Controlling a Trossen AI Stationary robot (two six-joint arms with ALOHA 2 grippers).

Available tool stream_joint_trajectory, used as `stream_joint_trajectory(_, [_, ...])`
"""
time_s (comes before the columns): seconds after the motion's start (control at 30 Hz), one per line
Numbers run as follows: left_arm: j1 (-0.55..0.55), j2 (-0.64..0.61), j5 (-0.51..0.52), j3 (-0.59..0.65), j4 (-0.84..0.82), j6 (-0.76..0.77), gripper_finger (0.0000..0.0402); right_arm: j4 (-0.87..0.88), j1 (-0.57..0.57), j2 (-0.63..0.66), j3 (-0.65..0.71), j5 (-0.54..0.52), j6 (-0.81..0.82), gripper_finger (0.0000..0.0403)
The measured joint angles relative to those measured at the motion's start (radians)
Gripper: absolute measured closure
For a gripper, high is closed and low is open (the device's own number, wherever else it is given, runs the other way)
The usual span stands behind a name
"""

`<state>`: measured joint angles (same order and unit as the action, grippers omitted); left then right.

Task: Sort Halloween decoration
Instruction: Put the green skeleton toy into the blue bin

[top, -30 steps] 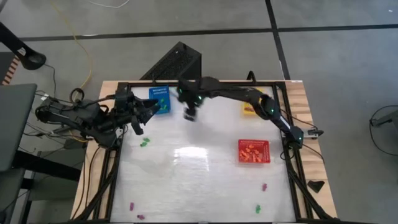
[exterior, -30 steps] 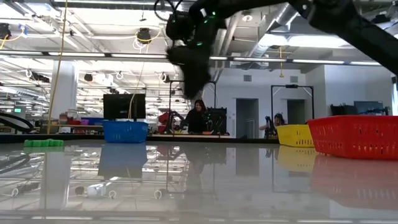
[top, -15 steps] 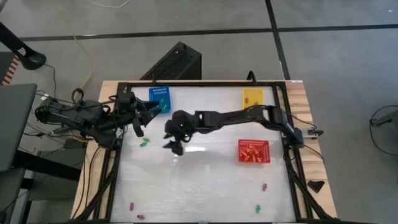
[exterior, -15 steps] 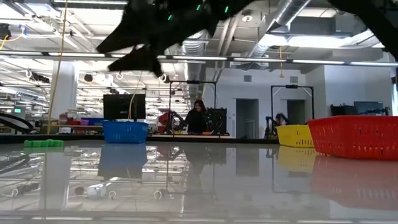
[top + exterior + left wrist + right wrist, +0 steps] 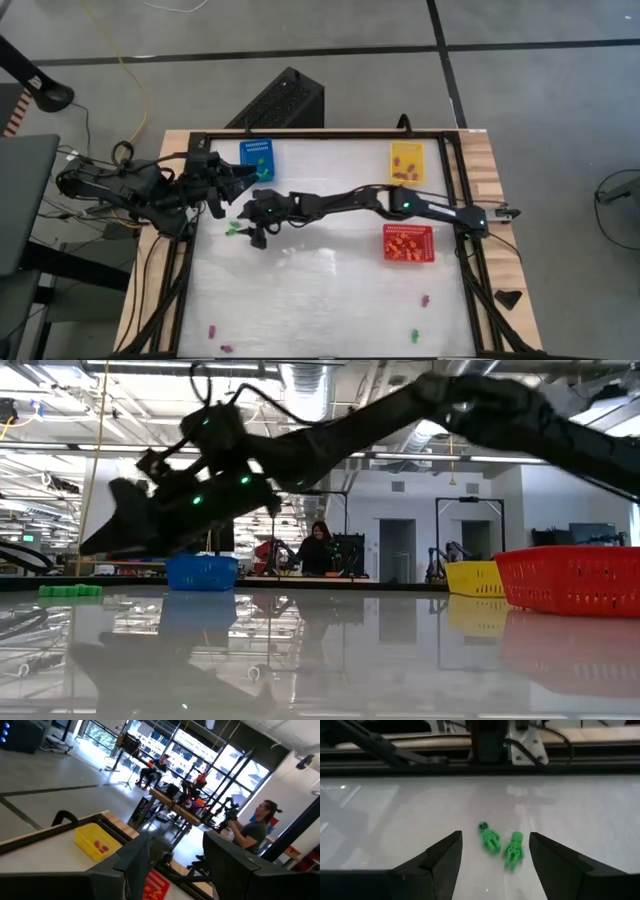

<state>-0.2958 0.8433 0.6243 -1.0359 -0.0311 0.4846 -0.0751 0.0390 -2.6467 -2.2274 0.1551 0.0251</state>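
Two small figures (image 5: pixel 501 844) side by side on the table (image 5: pixel 320 290), between the right claw's (image 5: pixel 493 865) fingers (image 5: pixel 442 862).

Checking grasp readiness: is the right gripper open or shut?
Open: the right gripper has its fingers spread around two green figures on the table.

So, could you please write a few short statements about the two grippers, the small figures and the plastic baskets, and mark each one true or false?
1. The right gripper is open, with two small green skeleton figures lying on the white table ahead of its fingers. True.
2. The red perforated plastic basket is empty. False: it holds orange pieces.
3. The left gripper hangs beside the blue perforated plastic basket. True.
4. The yellow perforated plastic basket stands at the table's near edge. False: it stands at the far edge, on the right.
5. The right gripper holds a purple piece. False: it holds nothing.
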Motion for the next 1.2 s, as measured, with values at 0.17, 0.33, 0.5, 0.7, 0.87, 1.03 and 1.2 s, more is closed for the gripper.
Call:
stream_joint_trajectory(0.17, [0.0, 0.002, 0.001, 0.0, 0.001, 0.023, 0.0228, 0.021, 0.011, -0.098, -0.099, -0.007, 0.013, 0.0143])
stream_joint_trajectory(0.33, [0.0, 0.003, 0.005, 0.0, -0.004, 0.04, 0.0228, 0.062, 0.018, -0.11, -0.097, -0.05, 0.0, 0.0143])
stream_joint_trajectory(0.5, [0.0, 0.003, 0.015, 0.0, -0.005, 0.04, 0.0228, 0.04, 0.023, -0.111, -0.095, -0.064, -0.041, 0.0143])
stream_joint_trajectory(0.7, [0.0, 0.003, 0.038, 0.0, -0.011, 0.039, 0.0228, 0.025, 0.025, -0.121, -0.095, -0.061, -0.051, 0.0167])
stream_joint_trajectory(0.87, [0.0, 0.003, 0.039, 0.0, -0.011, 0.043, 0.0228, 0.031, 0.025, -0.123, -0.096, -0.005, -0.056, 0.0257])
stream_joint_trajectory(1.03, [0.0, 0.003, 0.055, 0.0, -0.012, 0.044, 0.0228, 0.016, 0.016, -0.123, -0.096, 0.04, -0.081, 0.036])
stream_joint_trajectory(1.2, [0.0, 0.003, 0.064, 0.0, -0.013, 0.044, 0.0228, 0.017, 0.015, -0.123, -0.096, 0.059, -0.056, 0.0383])
